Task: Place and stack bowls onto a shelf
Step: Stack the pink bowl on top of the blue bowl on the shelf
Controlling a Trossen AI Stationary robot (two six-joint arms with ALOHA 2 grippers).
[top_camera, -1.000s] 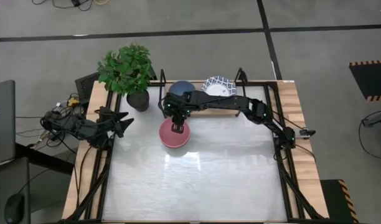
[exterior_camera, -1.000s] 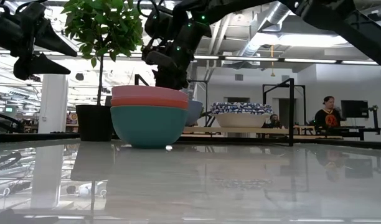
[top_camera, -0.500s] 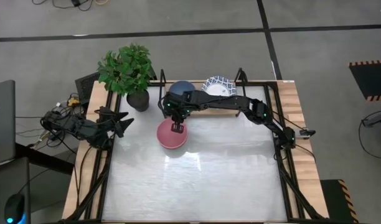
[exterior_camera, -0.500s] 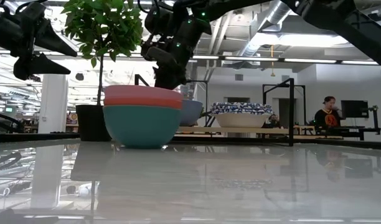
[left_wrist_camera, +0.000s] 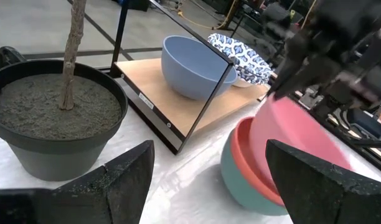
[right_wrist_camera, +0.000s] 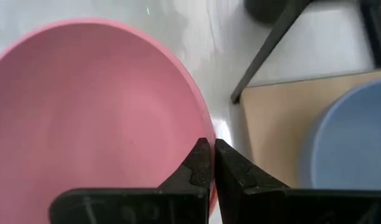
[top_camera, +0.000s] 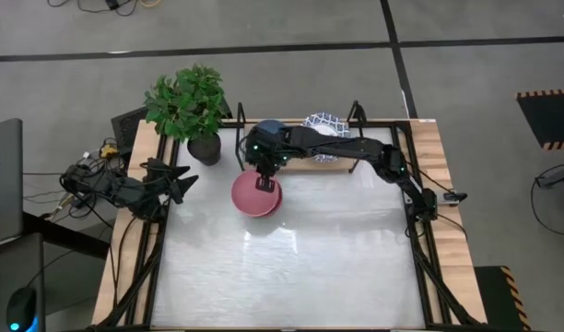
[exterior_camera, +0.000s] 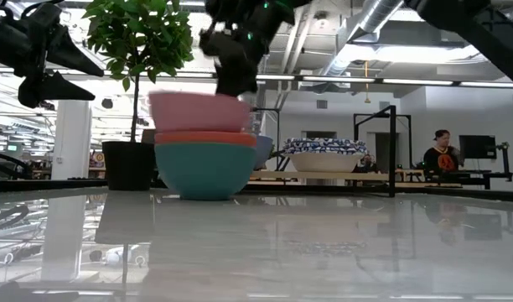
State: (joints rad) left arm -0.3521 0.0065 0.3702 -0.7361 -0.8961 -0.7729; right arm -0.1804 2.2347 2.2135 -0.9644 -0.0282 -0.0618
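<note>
The right claw (right_wrist_camera: 210,163) is pinched tight on the rim of the pink bowl (exterior_camera: 199,111), lifting it just above the red bowl (exterior_camera: 204,137) near the shelf (left_wrist_camera: 178,102). Next I think it must carry it to the shelf. The left claw (left_wrist_camera: 209,180) waits open at the left.

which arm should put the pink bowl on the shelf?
Right. The right gripper is already shut on the pink bowl rim and has it raised off the red bowl, beside the shelf. The left gripper waits open at the table's left edge, near the plant pot.
</note>
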